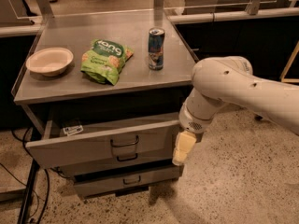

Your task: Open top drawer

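Note:
The top drawer [93, 148] of the grey metal cabinet stands pulled out toward me, its tall front panel tilted a little. Its dark bail handle [124, 142] is at the panel's centre. A small white card [73, 129] lies inside at the left. My gripper [182, 148], cream-coloured at the end of the white arm [233, 85], hangs just off the drawer front's right end, right of the handle and apart from it. It holds nothing that I can see.
On the cabinet top [140, 73] sit a beige bowl [49, 61], a green snack bag [106, 60] and a drink can [156, 48]. A middle drawer handle [126, 158] and the bottom drawer [126, 179] lie below. Cables [32, 190] run on the speckled floor at the left.

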You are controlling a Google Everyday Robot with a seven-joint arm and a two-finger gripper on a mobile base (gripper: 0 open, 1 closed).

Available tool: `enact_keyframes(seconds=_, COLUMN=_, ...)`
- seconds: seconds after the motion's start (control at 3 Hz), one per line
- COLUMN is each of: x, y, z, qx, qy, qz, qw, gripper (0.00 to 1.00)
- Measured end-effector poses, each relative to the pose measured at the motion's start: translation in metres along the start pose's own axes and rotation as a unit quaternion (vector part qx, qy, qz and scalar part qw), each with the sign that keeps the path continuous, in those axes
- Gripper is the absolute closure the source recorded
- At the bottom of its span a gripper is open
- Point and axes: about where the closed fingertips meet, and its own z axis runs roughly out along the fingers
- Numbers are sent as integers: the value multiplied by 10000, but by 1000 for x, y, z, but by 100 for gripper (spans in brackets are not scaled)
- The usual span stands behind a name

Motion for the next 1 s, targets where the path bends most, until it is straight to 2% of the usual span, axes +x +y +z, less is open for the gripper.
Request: enact_keyframes(seconds=1.0, x=13, y=-8, z=53, qx=-202, qy=545, qz=-168, qw=9982, gripper=0)
